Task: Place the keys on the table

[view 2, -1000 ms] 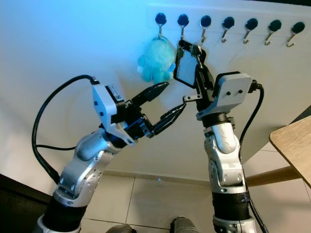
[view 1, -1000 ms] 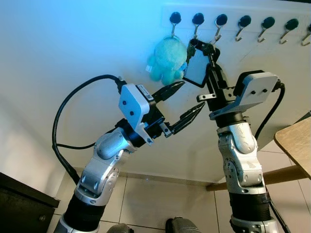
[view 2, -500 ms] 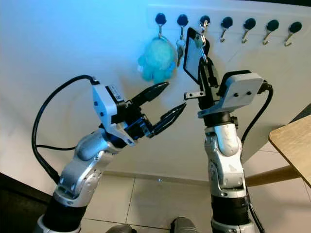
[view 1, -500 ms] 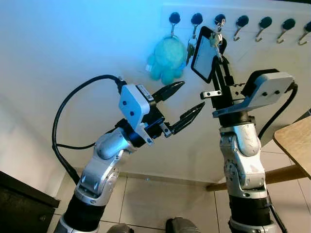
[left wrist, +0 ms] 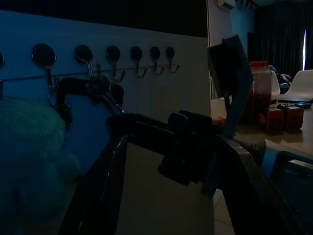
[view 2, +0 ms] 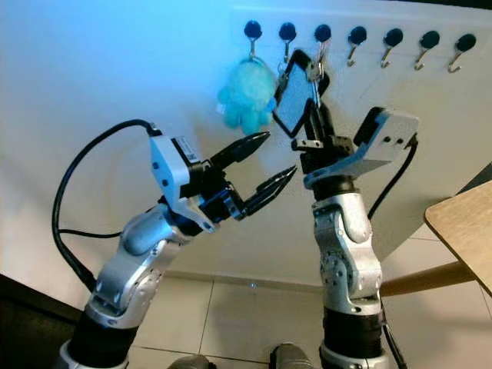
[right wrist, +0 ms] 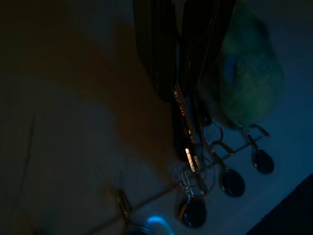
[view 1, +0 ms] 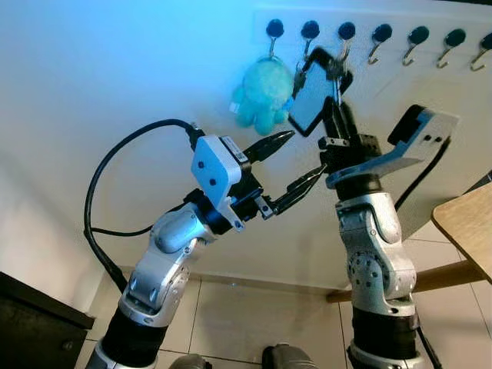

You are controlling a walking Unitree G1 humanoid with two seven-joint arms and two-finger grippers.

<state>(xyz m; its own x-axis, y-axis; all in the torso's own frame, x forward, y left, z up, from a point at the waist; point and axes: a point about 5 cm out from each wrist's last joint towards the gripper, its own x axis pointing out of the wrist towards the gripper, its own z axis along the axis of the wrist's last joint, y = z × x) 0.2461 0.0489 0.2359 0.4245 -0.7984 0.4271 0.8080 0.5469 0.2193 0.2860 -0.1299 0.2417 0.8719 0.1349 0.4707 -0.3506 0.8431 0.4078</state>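
Now | right gripper jaws clamped on keys at hooks | left gripper jaws agape, empty | no legible writing

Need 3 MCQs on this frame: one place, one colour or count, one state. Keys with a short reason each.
1. Where does the turquoise plush hang?
A. on the leftmost wall hook
B. on the wooden table
C. from the left claw

2. How many hooks are on the hook rail in the right eye view?
A. four
B. seven
C. ten

3. How are the left claw's fingers?
A. closed on the plush
B. spread apart, holding nothing
C. closed on the keys

Answers:
1 A: the plush dangles from the first hook, left of the right claw.
2 B: seven black-capped hooks run along the rail.
3 B: the two black fingers are apart with only wall between them, while the right claw is up at the keys and their black tag by the hooks.
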